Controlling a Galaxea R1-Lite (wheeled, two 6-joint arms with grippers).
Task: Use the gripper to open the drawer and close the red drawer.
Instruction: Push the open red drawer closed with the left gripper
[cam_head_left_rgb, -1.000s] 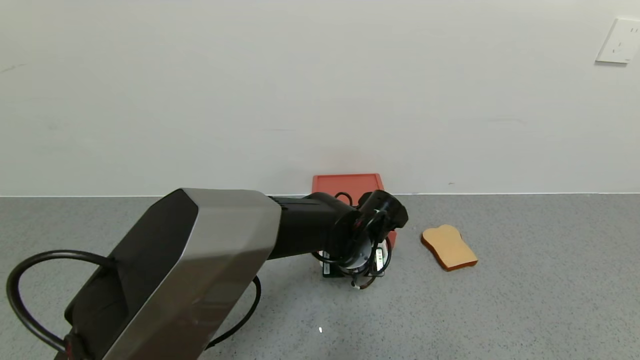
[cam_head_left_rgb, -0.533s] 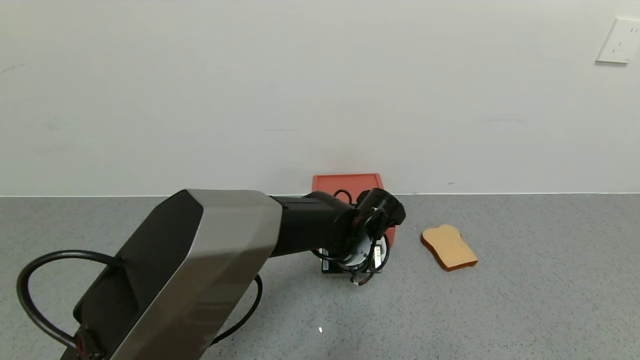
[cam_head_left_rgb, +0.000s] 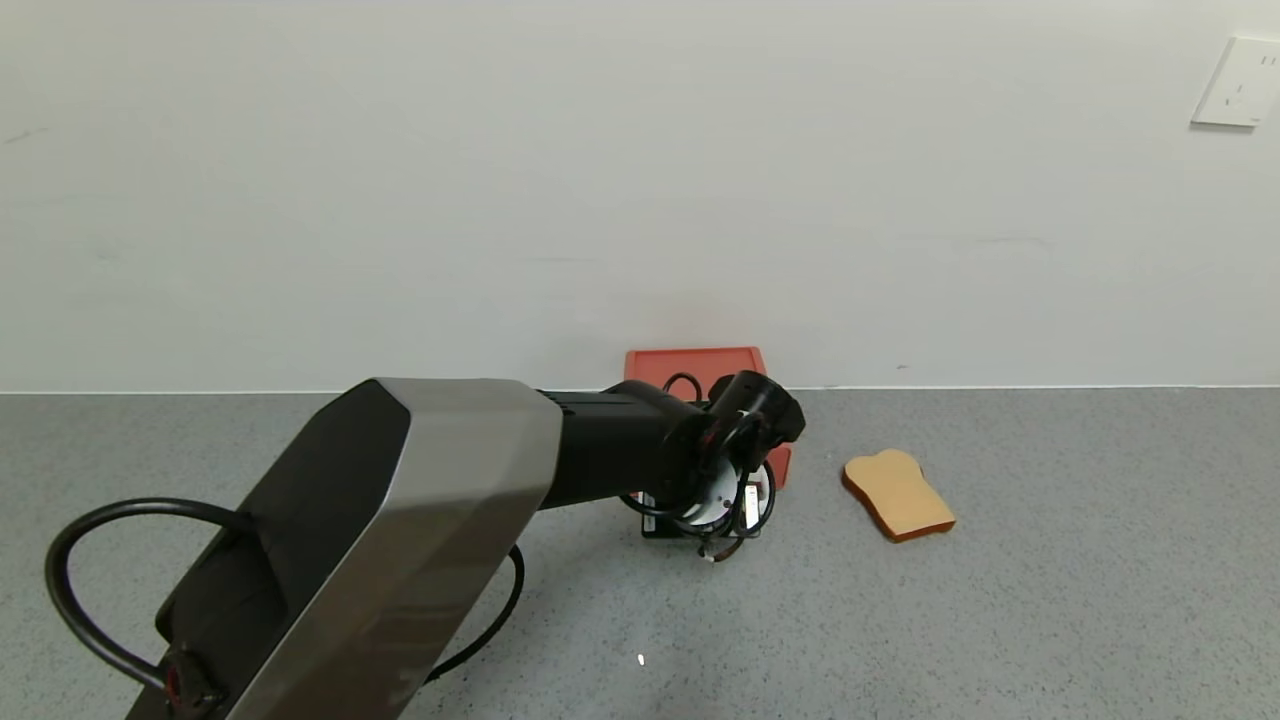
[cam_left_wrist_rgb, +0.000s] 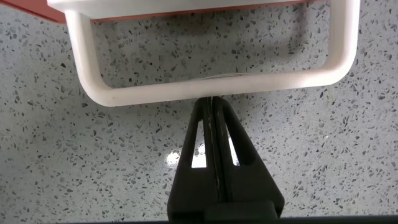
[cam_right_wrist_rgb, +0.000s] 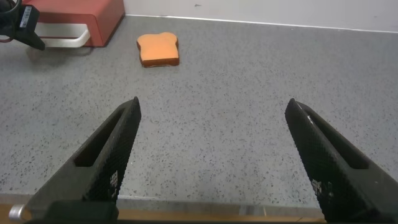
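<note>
The coral-red drawer (cam_head_left_rgb: 690, 362) sits at the back of the grey counter against the wall. My left arm reaches over it and hides its front in the head view. In the left wrist view my left gripper (cam_left_wrist_rgb: 212, 102) is shut, its joined tips touching the outer side of the white loop handle (cam_left_wrist_rgb: 155, 93); nothing is between the fingers. The drawer's red edge (cam_left_wrist_rgb: 37, 7) shows just behind the handle. My right gripper (cam_right_wrist_rgb: 211, 118) is open and empty, low near the counter's front edge; from there the drawer (cam_right_wrist_rgb: 81, 15) shows far off.
A tan toast slice (cam_head_left_rgb: 898, 495) lies on the counter to the right of the drawer; it also shows in the right wrist view (cam_right_wrist_rgb: 158, 50). A white wall socket (cam_head_left_rgb: 1238, 82) is high on the right. The counter's front edge (cam_right_wrist_rgb: 186, 211) runs below the right gripper.
My left arm's wrist has moved a little toward the wall and the drawer. A little more of the red front shows beside the wrist. The toast has not moved.
</note>
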